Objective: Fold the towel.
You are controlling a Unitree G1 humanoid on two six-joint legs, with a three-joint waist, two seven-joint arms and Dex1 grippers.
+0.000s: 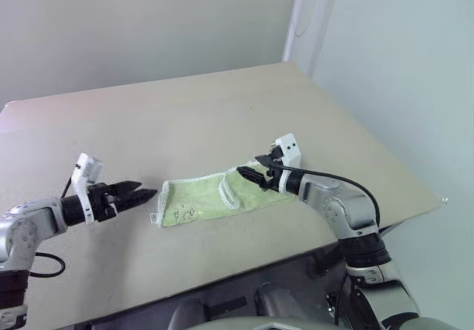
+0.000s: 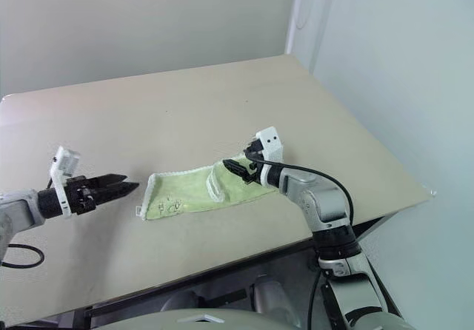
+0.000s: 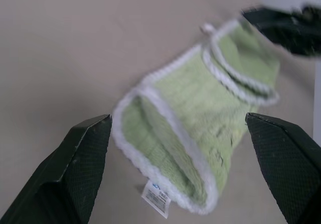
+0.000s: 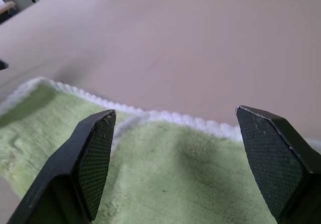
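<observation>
**Towel lies bunched, both hands open**

The pale lime-green terry towel with white stitched edging lies crumpled on the beige tabletop. The right hand hovers spread over its end; the left hand gapes empty just beside its other end.

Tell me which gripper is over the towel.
The right gripper, open above the towel's right end; the left gripper sits open off its other end.
</observation>
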